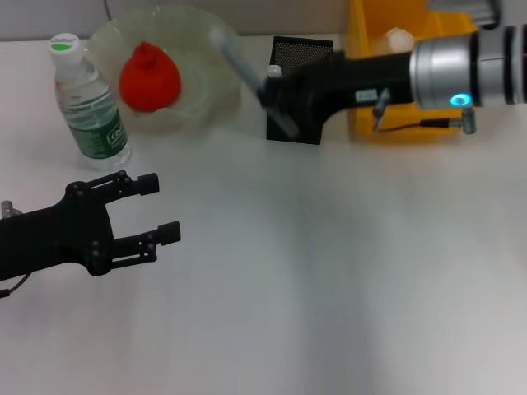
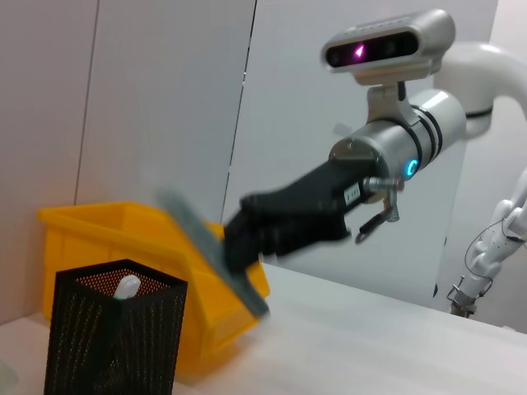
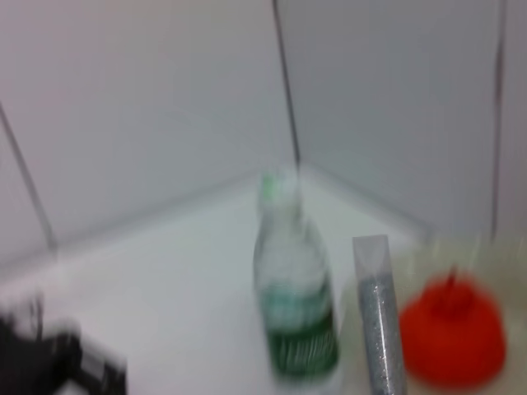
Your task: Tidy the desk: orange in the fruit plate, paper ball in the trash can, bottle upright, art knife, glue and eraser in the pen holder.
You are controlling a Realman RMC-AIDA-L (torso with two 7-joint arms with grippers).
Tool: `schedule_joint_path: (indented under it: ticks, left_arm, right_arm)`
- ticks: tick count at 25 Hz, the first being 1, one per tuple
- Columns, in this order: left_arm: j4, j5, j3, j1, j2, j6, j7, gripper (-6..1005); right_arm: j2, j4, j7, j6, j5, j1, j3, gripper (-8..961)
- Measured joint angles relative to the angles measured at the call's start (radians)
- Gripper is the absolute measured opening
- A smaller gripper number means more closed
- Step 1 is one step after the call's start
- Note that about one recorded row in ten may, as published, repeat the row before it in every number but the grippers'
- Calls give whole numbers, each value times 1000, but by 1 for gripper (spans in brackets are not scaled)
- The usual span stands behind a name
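Right gripper (image 1: 276,97): clamped on a long grey art knife (image 1: 247,76), held tilted over the near-left corner of the pen holder (image 1: 298,59).
Art knife: blurred in the left wrist view (its blade end could not be made out); its upper end leaned left across the fruit plate's rim.
Left gripper (image 1: 163,210): fingers apart, holding nothing, hovering over the near-left table (image 1: 329,280).
Pen holder: far centre, upright, a white-capped item (image 2: 127,285) inside it.
Orange (image 1: 149,76): in the fruit plate (image 1: 202,49), far left.
Bottle (image 1: 89,105): upright, just left of the plate.
Trash can (image 1: 370,29): far right, behind the right arm, something white (image 1: 399,38) inside.
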State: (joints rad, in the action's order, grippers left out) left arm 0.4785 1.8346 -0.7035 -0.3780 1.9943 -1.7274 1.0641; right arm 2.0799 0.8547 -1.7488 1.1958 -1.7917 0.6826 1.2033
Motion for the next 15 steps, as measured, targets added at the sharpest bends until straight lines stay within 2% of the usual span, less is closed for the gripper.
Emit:
schedule_joint_path:
  ticks: [8, 15]
  left_arm:
    - [0, 0, -1, -3, 4, 2, -10, 798]
    - [0, 0, -1, -5, 10, 6, -27, 798]
  right_arm:
    - [-1, -167, 292, -13, 284, -32, -121, 132]
    - [1, -288, 410, -149, 389, 8, -135, 134]
